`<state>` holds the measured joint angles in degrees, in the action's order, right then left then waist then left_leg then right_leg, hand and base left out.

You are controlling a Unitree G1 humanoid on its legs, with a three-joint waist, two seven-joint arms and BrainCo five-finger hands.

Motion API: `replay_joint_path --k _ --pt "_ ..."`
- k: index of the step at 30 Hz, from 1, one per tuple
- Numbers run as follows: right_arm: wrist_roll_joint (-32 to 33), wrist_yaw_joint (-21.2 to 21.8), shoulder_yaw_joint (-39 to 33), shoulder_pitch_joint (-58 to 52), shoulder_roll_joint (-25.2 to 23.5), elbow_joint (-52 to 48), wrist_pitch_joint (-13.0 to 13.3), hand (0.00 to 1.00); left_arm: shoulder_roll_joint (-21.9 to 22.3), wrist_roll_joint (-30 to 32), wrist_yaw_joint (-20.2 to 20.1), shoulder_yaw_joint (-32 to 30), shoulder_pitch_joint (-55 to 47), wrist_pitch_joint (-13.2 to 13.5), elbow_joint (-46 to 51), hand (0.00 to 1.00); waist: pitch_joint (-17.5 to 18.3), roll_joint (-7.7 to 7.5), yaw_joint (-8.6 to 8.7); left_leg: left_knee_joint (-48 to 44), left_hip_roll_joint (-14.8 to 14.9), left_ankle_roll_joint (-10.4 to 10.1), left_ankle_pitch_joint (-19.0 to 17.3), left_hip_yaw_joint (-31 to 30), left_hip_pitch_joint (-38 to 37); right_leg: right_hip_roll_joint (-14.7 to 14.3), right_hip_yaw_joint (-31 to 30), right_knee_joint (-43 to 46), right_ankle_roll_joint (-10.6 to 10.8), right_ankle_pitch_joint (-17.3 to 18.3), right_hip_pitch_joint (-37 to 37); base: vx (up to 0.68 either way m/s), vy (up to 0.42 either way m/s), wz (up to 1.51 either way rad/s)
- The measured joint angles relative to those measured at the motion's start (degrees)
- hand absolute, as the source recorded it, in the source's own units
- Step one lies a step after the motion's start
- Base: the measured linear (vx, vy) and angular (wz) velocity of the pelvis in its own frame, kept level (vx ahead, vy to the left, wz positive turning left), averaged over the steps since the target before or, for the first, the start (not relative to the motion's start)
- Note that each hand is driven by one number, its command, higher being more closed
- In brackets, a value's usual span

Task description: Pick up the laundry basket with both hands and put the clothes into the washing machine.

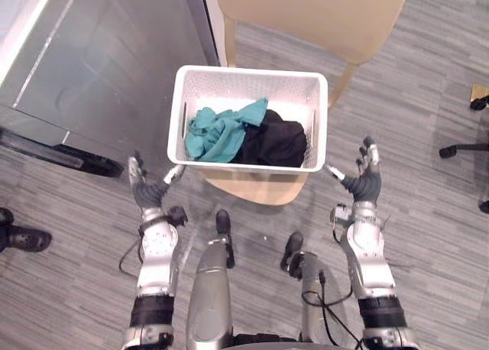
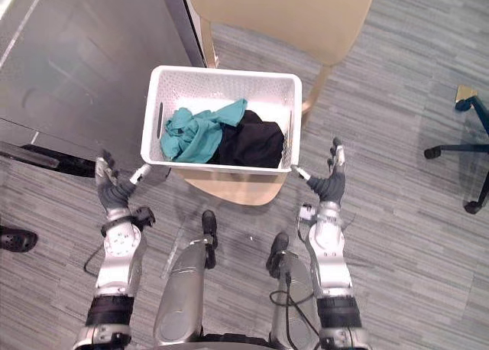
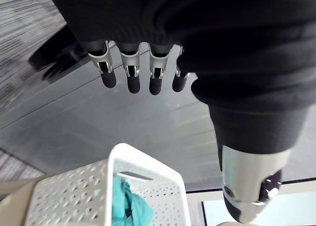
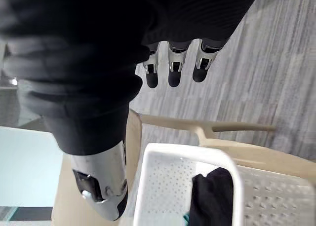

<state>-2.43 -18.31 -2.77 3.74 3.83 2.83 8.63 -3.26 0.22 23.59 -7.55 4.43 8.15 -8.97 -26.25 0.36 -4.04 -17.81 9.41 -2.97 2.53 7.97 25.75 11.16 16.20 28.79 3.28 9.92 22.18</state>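
On the chair (image 1: 260,188), white perforated laundry basket (image 1: 246,82) holds teal and black clothes (image 1: 244,134)

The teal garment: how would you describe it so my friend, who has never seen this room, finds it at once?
Find the pale wooden chair standing on the grey floor; a white perforated laundry basket sits on its seat. Inside, on the robot's left side, lies the crumpled teal garment, the one bright piece beside a black garment.
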Motion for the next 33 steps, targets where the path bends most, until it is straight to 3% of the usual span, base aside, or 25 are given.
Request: replay_joint_path --k 5,8,11,16,21,24,26,28,30,31,33 --pt "0.02 4.07 0.42 -7.17 0.09 13.40 -0.21 0.00 -0.57 -3.16 -5.03 1.35 -6.28 -0.20 -16.94 0.00 4.51 -1.85 0.11 4.88 -2.01 -0.37 0.36 -0.08 -5.98 0.62 0.50 -3.17 0.83 0.57 -5.40 0.11 0.008 0.08" --pt "0.04 6.44 0.68 -8.21 0.01 25.59 -0.47 0.00 -1.86 -4.31 -8.18 0.98 -7.33 -1.12 -31.45 0.00 8.47 -2.18 0.17 6.20 -2.60 -0.42 0.35 -0.34 -9.19 0.74 1.30 -5.95 1.64 0.70 -9.59 0.15 0.013 0.12" --pt "0.06 7.68 0.64 -7.81 0.12 34.03 -0.61 0.00 -3.02 -4.05 -9.59 0.36 -8.49 -1.75 -39.18 0.00 11.23 -2.16 0.16 8.44 -3.50 -0.40 0.35 -0.31 -12.60 0.66 1.62 -8.76 2.27 0.32 -13.19 0.13 0.023 0.02" --pt "0.14 8.72 0.70 -7.24 0.12 43.07 -1.77 0.00 -3.62 -3.29 -10.62 0.27 -9.98 -2.77 -44.14 0.00 14.20 -2.31 0.16 11.51 -4.40 -0.38 0.35 0.43 -17.01 0.56 1.08 -12.58 3.18 -0.82 -16.98 0.07 0.022 -0.07" --pt "0.29 9.79 1.58 -5.83 0.12 46.10 -2.70 0.00 -3.57 -2.78 -11.16 0.38 -10.11 -2.79 -45.10 0.00 14.41 -2.61 0.38 12.15 -5.01 -0.30 0.37 -0.20 -18.34 0.57 0.40 -12.76 3.45 -1.22 -18.49 0.01 0.013 -0.01" --pt "1.66 9.87 1.60 -6.11 0.18 46.97 -2.71 0.00 -3.35 -2.28 -11.13 0.90 -9.77 -2.58 -45.04 0.00 14.50 -2.63 1.59 14.14 -6.74 -0.01 2.48 -5.90 -17.61 -0.93 -4.38 -11.72 2.58 2.22 -18.57 -0.03 -0.025 0.89" --pt "2.60 9.78 1.58 -6.82 0.21 48.00 -2.79 0.00 -2.54 -2.26 -11.07 1.20 -9.47 -2.50 -44.90 0.00 15.01 -2.05 2.25 15.72 -8.48 -0.41 4.85 -12.67 -16.00 -1.26 -1.55 -9.96 2.03 4.74 -19.00 -0.06 -0.111 1.56" --pt "2.83 9.70 1.53 -7.37 0.45 47.98 -2.75 0.00 -2.12 -2.18 -11.00 1.66 -9.06 -2.50 -44.84 0.00 15.38 -1.36 1.80 16.86 -8.53 -0.68 5.52 -13.89 -14.35 -0.85 2.33 -9.82 2.10 5.09 -19.16 -0.03 -0.049 1.16" --pt "2.89 9.66 0.97 -6.69 0.15 48.07 -2.75 0.00 -2.07 -1.74 -11.02 2.26 -8.59 -2.51 -44.83 0.00 15.63 -1.19 1.77 16.92 -6.77 1.30 3.99 -6.35 -12.59 0.34 6.65 -10.32 1.98 3.66 -19.60 0.01 0.032 0.98" --pt "2.85 9.54 0.40 -5.96 -0.11 48.46 -2.77 0.00 -1.83 -1.64 -11.05 2.52 -8.04 -2.50 -44.83 0.00 15.28 -2.01 1.96 14.19 -4.97 3.10 2.83 1.60 -11.31 2.00 9.00 -10.08 1.97 3.42 -19.97 0.05 0.095 0.89" --pt "2.43 9.47 0.16 -4.71 1.32 49.00 -2.93 0.00 -1.09 0.73 -11.05 3.53 -7.97 -2.52 -44.85 0.00 15.61 -1.60 3.25 9.50 -2.55 4.60 2.24 13.03 -12.15 4.91 10.72 -6.68 2.23 3.14 -21.08 0.12 0.182 0.93"
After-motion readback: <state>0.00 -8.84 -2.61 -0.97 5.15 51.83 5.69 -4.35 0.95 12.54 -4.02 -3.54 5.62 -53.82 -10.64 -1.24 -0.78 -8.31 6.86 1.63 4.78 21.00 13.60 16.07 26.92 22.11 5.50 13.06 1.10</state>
